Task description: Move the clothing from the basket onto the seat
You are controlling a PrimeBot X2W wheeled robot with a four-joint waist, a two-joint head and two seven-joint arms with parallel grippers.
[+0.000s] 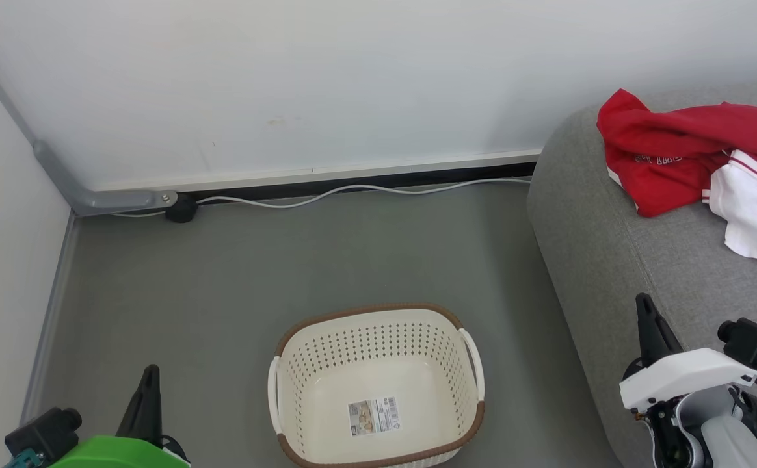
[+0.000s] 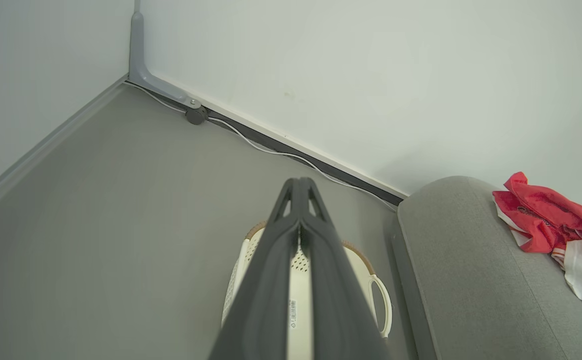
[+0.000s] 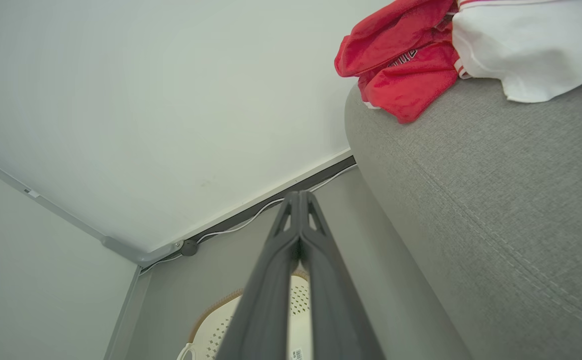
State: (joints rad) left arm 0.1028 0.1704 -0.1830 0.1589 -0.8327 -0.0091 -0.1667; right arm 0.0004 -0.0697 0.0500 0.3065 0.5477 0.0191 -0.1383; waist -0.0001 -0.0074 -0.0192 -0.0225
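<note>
The red and white clothing (image 1: 697,162) lies crumpled on the grey sofa (image 1: 612,260) at the right; it also shows as clothing (image 2: 556,225) and clothing (image 3: 421,65) on the sofa (image 2: 471,280) (image 3: 496,200). The cream basket (image 1: 378,383) with a brown rim stands on the floor at centre, holding just its paper label (image 1: 373,416). My left gripper (image 1: 149,374) is shut at the lower left, left of the basket. My right gripper (image 1: 643,304) is shut at the lower right, over the sofa's front edge. Both wrist views show fingertips pressed together, left gripper (image 2: 299,181) and right gripper (image 3: 299,194).
A white cable (image 1: 352,192) runs along the wall's dark skirting to a black plug (image 1: 181,209). A grey conduit (image 1: 92,195) bends in the left corner. Grey floor (image 1: 222,279) surrounds the basket, with walls behind and at left.
</note>
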